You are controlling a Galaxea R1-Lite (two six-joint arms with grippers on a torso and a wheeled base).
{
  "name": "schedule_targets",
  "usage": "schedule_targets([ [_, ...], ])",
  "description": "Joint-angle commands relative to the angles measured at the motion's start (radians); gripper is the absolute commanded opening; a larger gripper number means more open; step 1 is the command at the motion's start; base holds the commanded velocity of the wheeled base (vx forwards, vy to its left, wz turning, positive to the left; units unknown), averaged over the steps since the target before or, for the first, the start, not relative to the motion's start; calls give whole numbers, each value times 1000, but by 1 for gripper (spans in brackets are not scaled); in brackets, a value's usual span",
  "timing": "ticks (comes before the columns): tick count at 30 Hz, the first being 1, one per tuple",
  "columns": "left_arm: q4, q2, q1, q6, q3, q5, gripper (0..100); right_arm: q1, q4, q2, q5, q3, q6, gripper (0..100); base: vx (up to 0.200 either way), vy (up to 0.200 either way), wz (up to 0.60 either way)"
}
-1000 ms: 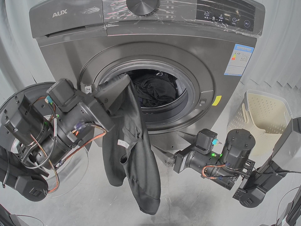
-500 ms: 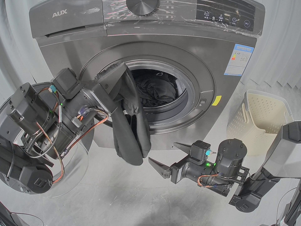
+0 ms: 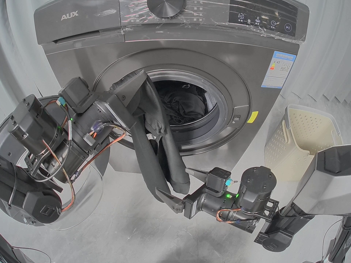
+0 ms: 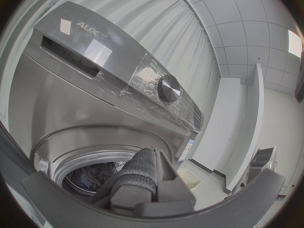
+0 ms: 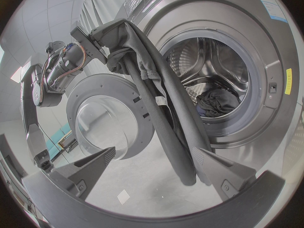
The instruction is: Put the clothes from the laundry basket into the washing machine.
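One dark garment (image 3: 161, 154) hangs clenched in left gripper (image 3: 128, 87); right gripper (image 3: 175, 182) gapes; grey floor (image 3: 146, 238), pleated curtains (image 3: 325, 55).

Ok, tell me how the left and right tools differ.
The left tool is shut on the dark garment; the right tool is open, its jaws either side of the garment's hanging end. The left tool is up at the washing machine's opening; the right tool sits low. Both meet one garment.

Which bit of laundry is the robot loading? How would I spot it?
Find the grey washing machine. At its round opening's left edge, a long dark garment hangs from the left tool. Unlike the dark clothes lying inside, it dangles outside, down to the open right tool.
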Motion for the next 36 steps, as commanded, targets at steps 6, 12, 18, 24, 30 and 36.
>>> schedule_targets([
  [6, -4, -7, -1, -1, 0, -2, 0, 10, -52, 74, 58, -62, 9, 100, 0, 0, 0],
  [12, -4, -7, 0, -1, 0, -2, 0, 33, -66, 74, 77, -66, 27, 100, 0, 0, 0],
  [18, -4, -7, 0, -1, -2, -2, 0, 65, -62, 77, 78, -79, 30, 100, 0, 0, 0],
  [24, -4, -10, 0, -1, -2, -2, 0, 46, -45, 162, 89, -187, 32, 100, 0, 0, 0],
  [30, -4, -10, 0, -2, 0, -2, 0, -12, -17, 238, 100, -291, 32, 100, 0, 0, 0],
  [36, -15, -10, 0, -4, 0, -3, 0, -98, -32, 298, 100, -378, 32, 100, 0, 0, 0],
])
